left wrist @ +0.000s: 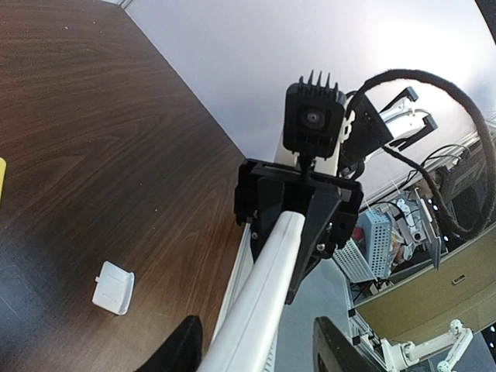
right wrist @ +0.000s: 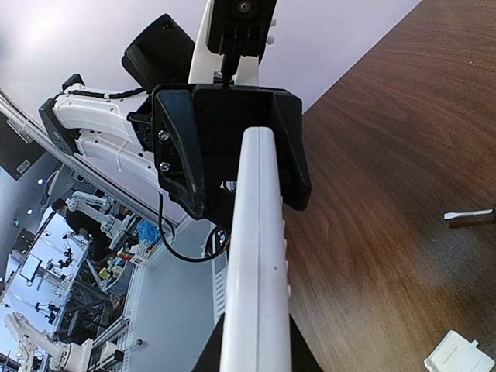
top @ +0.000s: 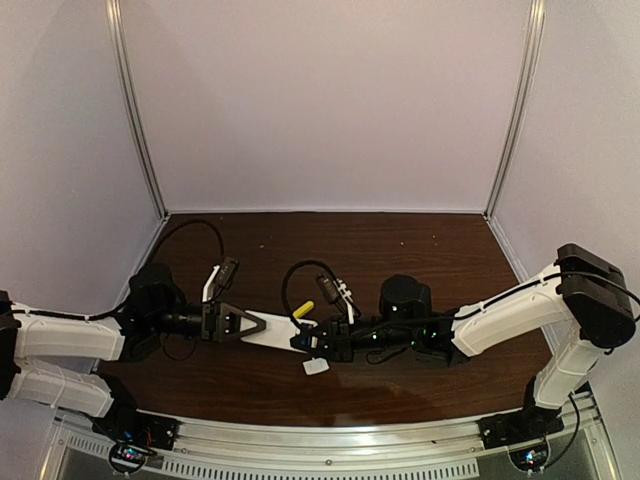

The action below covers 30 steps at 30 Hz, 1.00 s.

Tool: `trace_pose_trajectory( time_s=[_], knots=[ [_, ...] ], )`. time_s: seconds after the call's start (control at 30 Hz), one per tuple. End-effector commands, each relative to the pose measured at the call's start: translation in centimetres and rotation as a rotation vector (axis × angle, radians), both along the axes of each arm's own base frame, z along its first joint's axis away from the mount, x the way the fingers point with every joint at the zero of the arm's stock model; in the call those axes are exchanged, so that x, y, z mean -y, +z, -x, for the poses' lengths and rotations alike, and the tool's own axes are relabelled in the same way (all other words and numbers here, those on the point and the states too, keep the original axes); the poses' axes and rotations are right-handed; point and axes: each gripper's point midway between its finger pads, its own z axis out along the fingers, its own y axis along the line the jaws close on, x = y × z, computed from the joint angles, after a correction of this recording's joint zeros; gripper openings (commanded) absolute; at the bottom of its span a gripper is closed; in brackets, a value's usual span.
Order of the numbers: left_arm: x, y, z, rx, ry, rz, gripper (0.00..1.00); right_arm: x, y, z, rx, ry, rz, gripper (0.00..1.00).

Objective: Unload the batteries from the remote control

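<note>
Spanning the gap between the two grippers, the remote point(top: 278, 336) lay at the middle of the table's point(top: 420, 250) near half. Its long axis ran left to right, with the right end a touch nearer. Which end carried the compartment could not be told. The left gripper point(top: 256, 325) was still closing around its left end and the right gripper point(top: 305, 342) was clenched on its right end; each wrist view showed black fingers flanking the white slab. The cover point(top: 316, 367) lay loose on the wood just near of the right gripper, so opening looked done. Something blue, most likely a battery, showed in the remote's right end, so getting the batteries out was probably what remained. The screwdriver point(top: 303, 310) rested just beyond the remote.
</note>
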Motion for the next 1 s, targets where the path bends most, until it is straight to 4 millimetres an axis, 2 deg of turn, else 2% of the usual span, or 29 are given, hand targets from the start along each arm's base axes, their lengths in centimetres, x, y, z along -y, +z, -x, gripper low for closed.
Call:
trace_pose_trajectory(
  time_s=[0.0,0.1,0.27,0.33,0.47,0.6,0.63,0.73,0.77,0.8,0.83,0.97],
  knots=[
    [0.6,1.4,0.4,0.055,-0.052,0.021,0.49,-0.3,0.8,-0.3,-0.001,-0.013,-0.023,0.00],
    [0.7,1.4,0.5,0.061,-0.060,0.019,0.46,-0.4,1.0,-0.3,-0.003,-0.011,-0.024,0.00],
    [1.0,1.4,0.7,0.067,-0.072,0.016,0.34,-0.5,1.0,-0.3,-0.004,-0.010,-0.027,0.00],
    [1.1,1.4,0.8,0.067,-0.075,0.016,0.26,-0.4,1.0,-0.4,-0.004,-0.013,-0.027,0.00],
    [1.1,1.3,0.6,0.065,-0.070,0.011,0.01,-0.4,1.0,-0.6,-0.002,-0.021,-0.023,0.00],
    [1.1,1.1,0.2,0.063,-0.043,-0.002,0.00,-0.2,0.4,-1.2,0.003,-0.050,0.007,0.00],
    [1.1,1.0,0.1,0.062,-0.038,-0.005,0.00,-0.2,0.2,-1.4,0.005,-0.058,0.016,0.03],
    [1.0,1.0,0.0,0.063,-0.030,-0.006,0.00,0.0,-0.1,-1.9,0.010,-0.078,0.038,0.22],
    [1.0,1.0,0.0,0.064,-0.028,-0.006,0.00,0.0,-0.2,-2.0,0.013,-0.082,0.043,0.31],
    [1.0,1.1,0.0,0.065,-0.025,-0.005,0.00,0.0,-0.3,-2.0,0.014,-0.087,0.052,0.45],
    [1.0,1.1,0.0,0.065,-0.022,-0.005,0.00,0.0,-0.5,-2.2,0.016,-0.092,0.061,0.53],
    [0.9,1.2,-0.2,0.068,-0.009,-0.006,0.00,0.1,-0.8,-2.5,0.025,-0.108,0.088,0.76]
  ],
)
